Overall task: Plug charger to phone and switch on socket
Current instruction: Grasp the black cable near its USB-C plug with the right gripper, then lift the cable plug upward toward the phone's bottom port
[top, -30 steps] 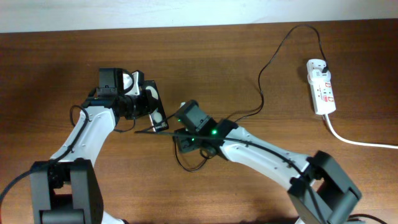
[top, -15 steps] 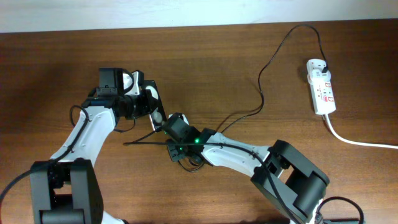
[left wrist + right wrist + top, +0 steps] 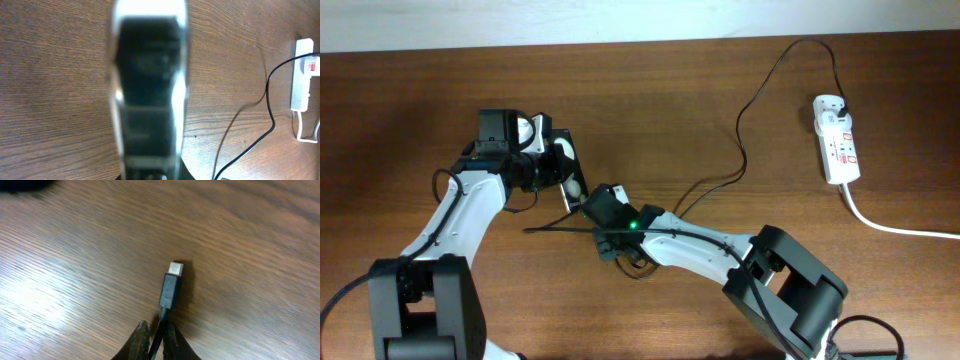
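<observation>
My left gripper (image 3: 558,168) is shut on the black phone (image 3: 570,172) and holds it on edge above the table. In the left wrist view the phone (image 3: 148,85) is a blurred dark slab that fills the middle and hides the fingers. Just below and right of the phone, my right gripper (image 3: 600,228) is low over the wood. Its jaws (image 3: 156,326) are slightly open around the thin black charger cable, and the connector (image 3: 169,290) with its pale tip sticks out ahead. The charger cable (image 3: 740,150) loops back to the white socket (image 3: 837,140) at the far right, where its plug sits in the top end.
The socket's thick white cord (image 3: 900,228) runs off the right edge. The cable loop reaches close to the table's back edge (image 3: 800,42). In the left wrist view the socket (image 3: 302,75) and cable (image 3: 270,107) lie at the far right.
My right gripper has dropped towards the table and its jaws have nearly closed around the charger cable. The left arm and the phone have stayed put.
</observation>
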You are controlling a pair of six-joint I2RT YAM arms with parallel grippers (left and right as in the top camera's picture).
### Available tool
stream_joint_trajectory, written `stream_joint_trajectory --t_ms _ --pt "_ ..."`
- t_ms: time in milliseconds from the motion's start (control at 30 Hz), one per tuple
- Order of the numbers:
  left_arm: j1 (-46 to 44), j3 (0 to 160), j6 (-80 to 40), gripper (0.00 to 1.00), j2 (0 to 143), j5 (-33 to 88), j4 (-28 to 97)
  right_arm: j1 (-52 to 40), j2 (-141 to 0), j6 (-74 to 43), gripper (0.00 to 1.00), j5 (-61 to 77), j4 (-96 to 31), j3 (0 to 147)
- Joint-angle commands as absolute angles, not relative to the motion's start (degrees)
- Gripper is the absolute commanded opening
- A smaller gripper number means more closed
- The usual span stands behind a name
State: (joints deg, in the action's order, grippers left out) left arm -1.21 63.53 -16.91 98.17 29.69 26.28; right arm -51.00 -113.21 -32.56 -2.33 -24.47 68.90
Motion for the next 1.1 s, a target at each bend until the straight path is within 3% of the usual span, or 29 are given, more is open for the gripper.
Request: stream_joint_trajectory --t_ms 0,133,567,833,933,1067 --pt "-1.3 63.4 -17.1 0.0 98.4 30.2 25.8 -50.1 -114.5 -32.4 0.14 -5.2 -32.0 69.5" --pt "-1.3 63.4 -17.1 0.0 98.4 30.2 25.8 -50.3 -114.5 -32.4 0.32 -5.0 -35.7 70.3" --pt "-1.3 63.4 -17.1 0.0 98.4 30.2 25.8 -50.2 -114.5 -32.4 0.32 -5.2 -32.2 70.3" --pt "-1.3 63.4 -17.1 0.0 98.4 30.2 25.8 -50.2 -114.5 -32.4 0.23 -5.2 -33.3 70.3" --pt "-1.3 63.4 -17.1 0.0 98.4 30.2 25.8 -50.1 -114.5 -31.8 0.11 -5.2 -34.4 70.3" --pt "-1.3 63.4 -17.1 0.0 98.4 30.2 25.9 -50.1 -114.5 -31.8 0.04 -5.2 -36.0 70.3"
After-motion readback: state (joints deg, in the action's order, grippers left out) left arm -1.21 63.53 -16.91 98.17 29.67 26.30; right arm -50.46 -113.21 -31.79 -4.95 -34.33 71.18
